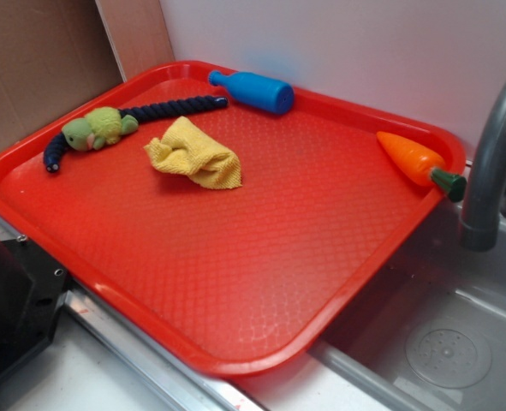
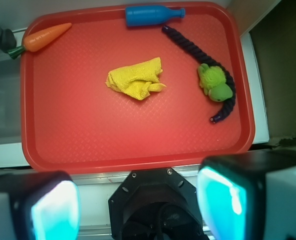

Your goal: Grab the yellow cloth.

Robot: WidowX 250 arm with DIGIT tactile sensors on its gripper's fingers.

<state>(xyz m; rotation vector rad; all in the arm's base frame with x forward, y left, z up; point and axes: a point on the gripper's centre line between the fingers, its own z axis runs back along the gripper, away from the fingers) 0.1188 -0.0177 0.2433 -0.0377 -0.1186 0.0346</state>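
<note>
Nothing is being grasped yet: the pincer (image 2: 137, 202) is hanging high with its fingers spread wide and empty, while the yellow cloth (image 2: 135, 78) is lying crumpled on the red tray (image 2: 62, 150), well ahead of and probably far below it; the whole descent and closing are remaining.

Cloth (image 1: 194, 154) lies mid-tray (image 1: 261, 282) (bottle (image 1: 254, 91) behind, plush (image 1: 98, 128) left, carrot (image 1: 417, 163) right).
</note>
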